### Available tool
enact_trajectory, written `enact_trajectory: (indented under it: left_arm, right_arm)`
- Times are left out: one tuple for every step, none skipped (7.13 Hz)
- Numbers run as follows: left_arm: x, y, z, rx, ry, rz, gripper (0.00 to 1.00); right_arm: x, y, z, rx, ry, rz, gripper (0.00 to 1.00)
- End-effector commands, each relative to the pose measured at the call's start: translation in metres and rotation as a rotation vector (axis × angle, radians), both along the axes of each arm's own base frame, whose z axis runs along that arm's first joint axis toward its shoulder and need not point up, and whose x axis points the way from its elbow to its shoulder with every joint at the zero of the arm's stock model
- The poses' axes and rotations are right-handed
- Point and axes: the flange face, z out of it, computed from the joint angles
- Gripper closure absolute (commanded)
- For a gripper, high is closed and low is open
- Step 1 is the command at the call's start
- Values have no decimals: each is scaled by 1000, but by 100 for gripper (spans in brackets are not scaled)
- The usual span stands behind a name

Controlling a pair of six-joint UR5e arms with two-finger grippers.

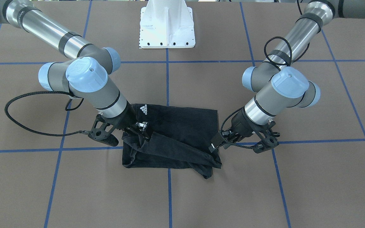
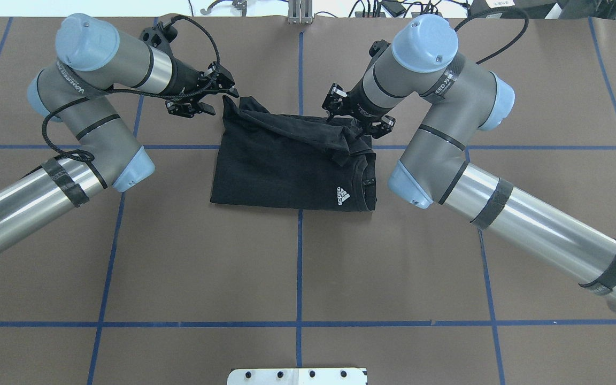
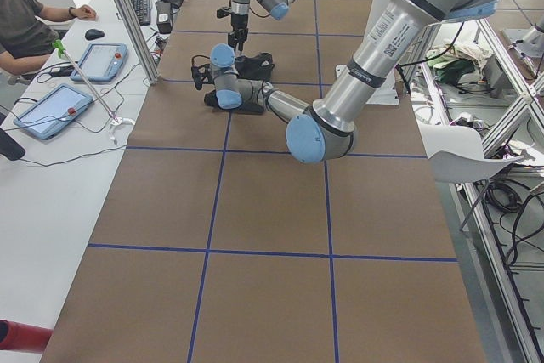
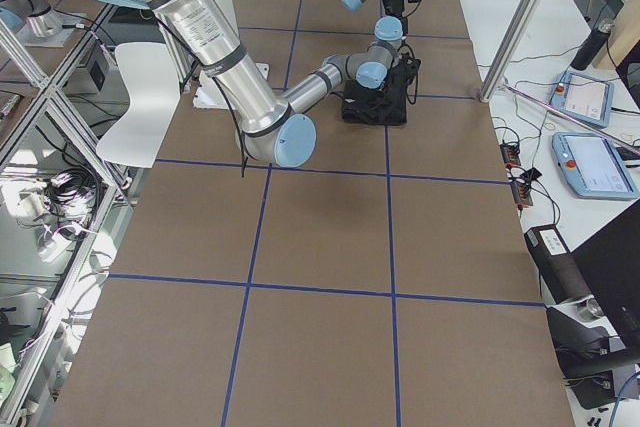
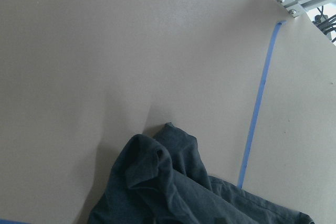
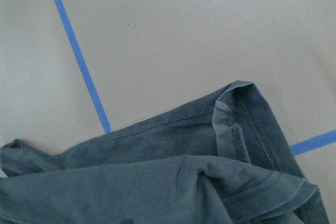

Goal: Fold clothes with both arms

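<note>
Cloth before anything else: the black T-shirt [image 2: 281,166] lies on the bench [image 2: 179,256] straight out from the white pedestal [image 2: 297,376]. It is folded into a broad rectangle whose long axis runs side to side, parallel to the pedestal's front, astride the blue tape line [image 2: 299,256]. Its small white logo [image 2: 343,195] faces up by the edge nearest the pedestal, toward my right. The edge farthest from the pedestal is the untidy one, where a rumpled band [image 2: 297,131] of cloth lies slantwise, bunched thickest at my right end. Both my hands are at that far edge, one at each end of the long axis. My left hand [image 2: 213,96] sits just beside the far left corner, off the cloth, jaws spread and holding nothing as far as I can see. Its wrist view shows that corner lying slack on the bench. My right hand [image 1: 143,129] is over the bunched cloth at the far right corner, and it is open, not clenched on the fabric. From both hands the shirt lies toward the pedestal. I judge, then, that any fold must draw the far edge back that way, across the short axis, both ends moving evenly. My right hand is nearer its corner, so my left would need to come inward before it could take hold.
</note>
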Motion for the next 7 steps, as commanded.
enact_trajectory:
  left_arm:
    - [-5, 2, -4, 13, 2, -1, 0]
    - [-12, 4, -9, 21, 10, -2, 0]
    - [-24, 15, 6, 18, 7, 3, 0]
    - [-39, 27, 15, 79, -9, 15, 0]
    - [-55, 32, 33, 99, -30, 13, 0]
    - [-79, 42, 41, 117, -31, 1, 0]
    - [-90, 49, 50, 109, -31, 11, 0]
  right_arm:
    - [7, -4, -5, -2, -3, 10, 0]
    - [3, 1, -9, 2, -8, 0, 0]
    - [-10, 14, -13, 16, -12, -33, 0]
    - [-34, 35, -15, 21, -4, -66, 0]
    - [-57, 51, -25, 11, 49, -69, 0]
    - [-87, 70, -43, 10, 145, -67, 0]
    - [-104, 84, -52, 46, 181, -88, 0]
